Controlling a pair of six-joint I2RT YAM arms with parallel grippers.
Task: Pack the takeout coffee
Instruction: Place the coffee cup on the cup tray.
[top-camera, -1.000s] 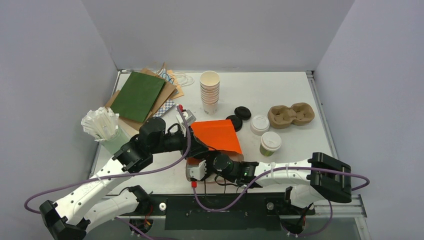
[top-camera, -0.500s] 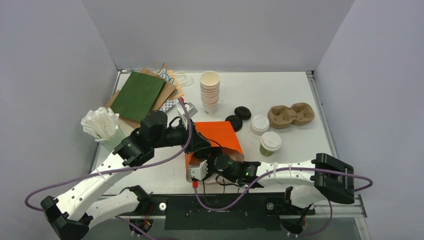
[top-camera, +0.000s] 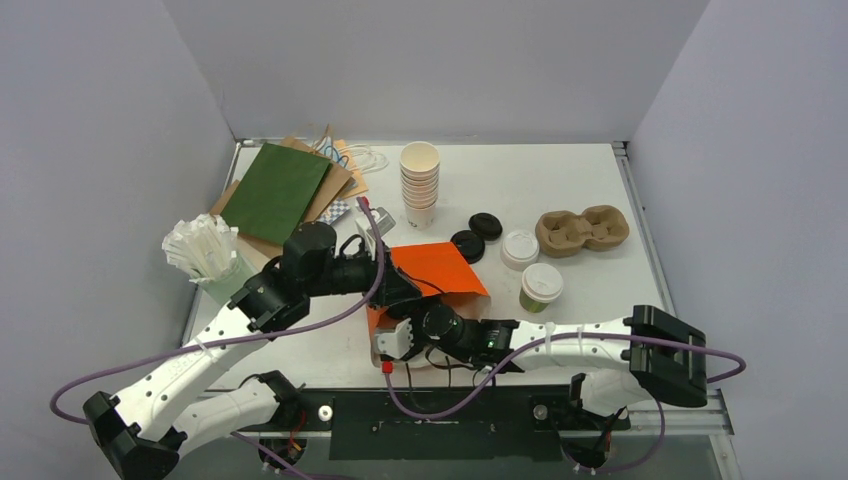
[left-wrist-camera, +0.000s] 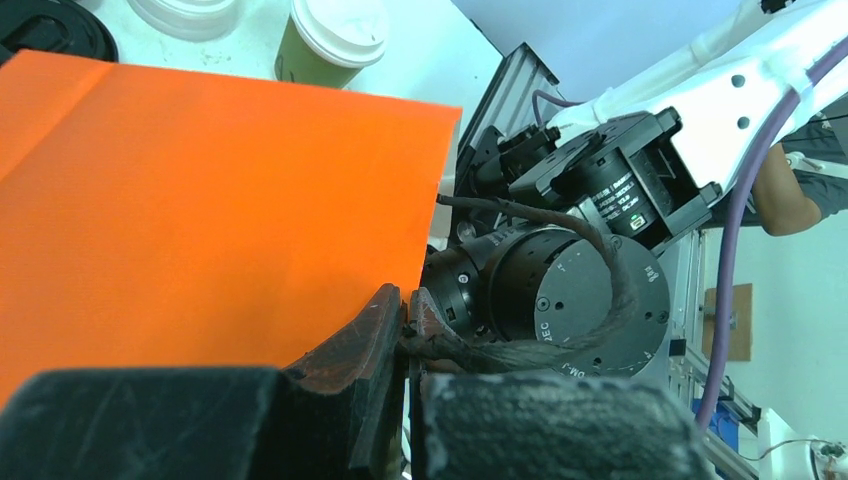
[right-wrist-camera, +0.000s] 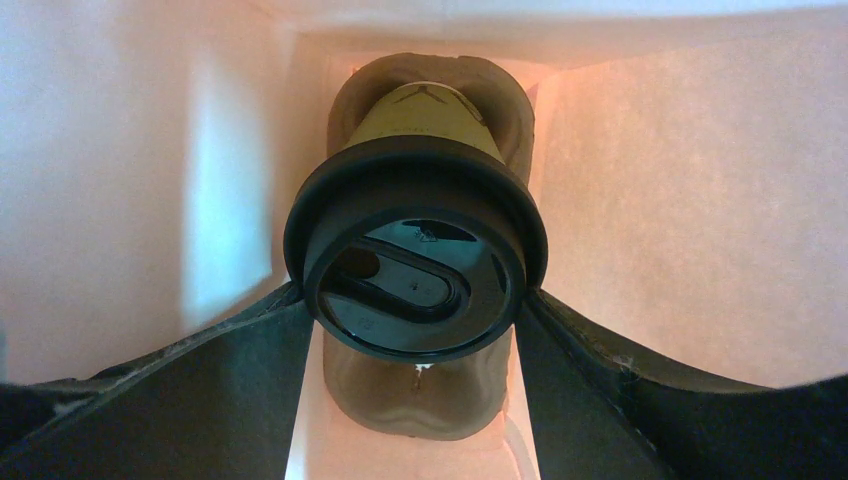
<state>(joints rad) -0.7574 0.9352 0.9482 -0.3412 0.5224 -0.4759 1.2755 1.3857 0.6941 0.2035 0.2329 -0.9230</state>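
Observation:
An orange paper bag (top-camera: 435, 268) lies on its side near the table's front, its mouth toward the arms; it fills the left part of the left wrist view (left-wrist-camera: 200, 200). My left gripper (top-camera: 388, 298) (left-wrist-camera: 408, 312) is shut on the bag's twisted handle at the mouth edge. My right gripper (right-wrist-camera: 415, 315) is inside the bag, hidden in the top view. It is shut on a black-lidded olive-green coffee cup (right-wrist-camera: 415, 260), which sits in a brown cardboard carrier (right-wrist-camera: 420, 405). A second coffee cup with a white lid (top-camera: 541, 286) (left-wrist-camera: 335, 35) stands right of the bag.
A stack of lidless white cups (top-camera: 420, 185) stands behind the bag. Two black lids (top-camera: 476, 237) and a white lid (top-camera: 519, 248) lie to its right, with an empty cardboard carrier (top-camera: 582, 230) beyond. Green and brown bags (top-camera: 277, 190) and a straw holder (top-camera: 205, 255) are at left.
My left gripper has lifted the bag's mouth edge and drawn it slightly back. My right wrist has shifted a little left, further into the bag.

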